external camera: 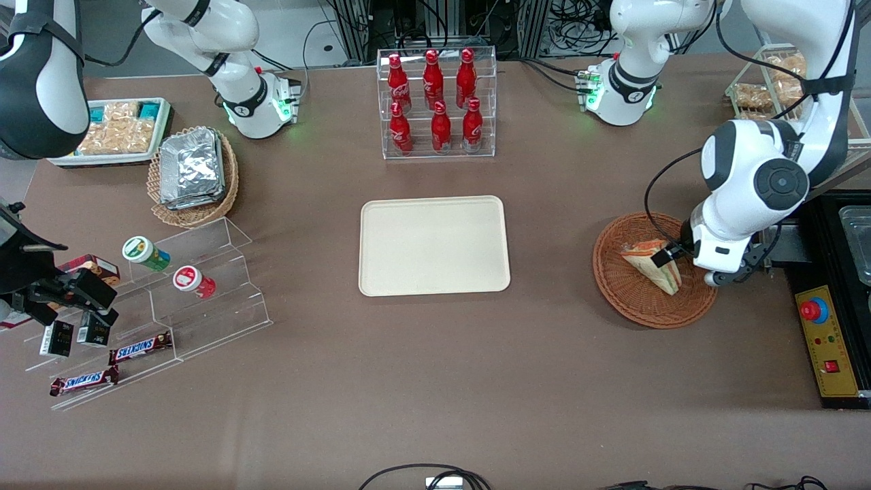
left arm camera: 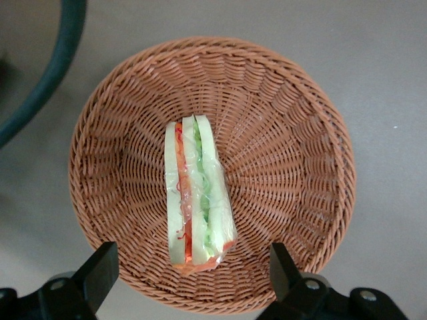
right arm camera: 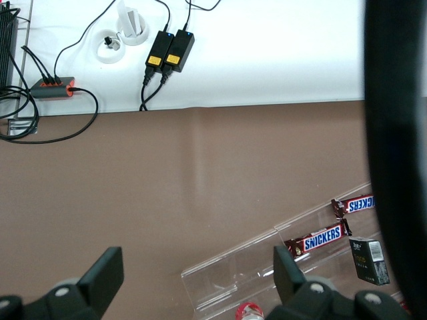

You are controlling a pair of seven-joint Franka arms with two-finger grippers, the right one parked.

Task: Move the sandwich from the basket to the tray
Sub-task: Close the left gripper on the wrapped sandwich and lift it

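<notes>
One sandwich (left arm camera: 197, 193) lies in your basket (left arm camera: 293, 167) — wrapped, filling edge up, roughly at the centre. Your jaws (left arm camera: 193, 273) hang spread wide well above it, one finger on each side, gripping nothing. Your tray (external camera: 434, 246) sits bare on the worktop (external camera: 435, 381) — well apart, around the middle.

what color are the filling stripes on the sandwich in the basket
Orange-red and green, on the sandwich; clearest in the left wrist view.
</notes>
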